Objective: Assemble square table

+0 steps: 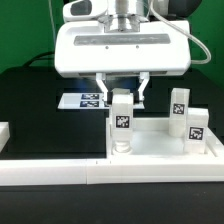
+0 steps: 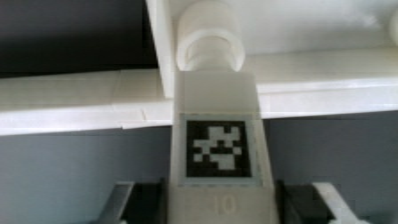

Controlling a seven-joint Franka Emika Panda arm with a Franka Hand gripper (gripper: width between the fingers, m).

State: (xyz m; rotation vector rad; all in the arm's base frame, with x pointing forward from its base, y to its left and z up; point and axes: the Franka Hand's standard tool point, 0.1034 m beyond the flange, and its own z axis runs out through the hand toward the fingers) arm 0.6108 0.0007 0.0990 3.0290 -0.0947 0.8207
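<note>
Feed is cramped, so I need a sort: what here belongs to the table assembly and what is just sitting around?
Job:
- large white plastic square table top
- white tagged leg block held in the fingers
- three white tagged leg blocks standing on the top

Lying about:
- flat marker board
- long white border rail

Smooth matt white plastic leg block [image 1: 121, 118]

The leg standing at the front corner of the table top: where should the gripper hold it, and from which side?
Hold the leg near its upper end, on its two flat sides, coming from above. It stands upright on the table top, and the gripper already straddles it there, the tag facing out between the fingers.
</note>
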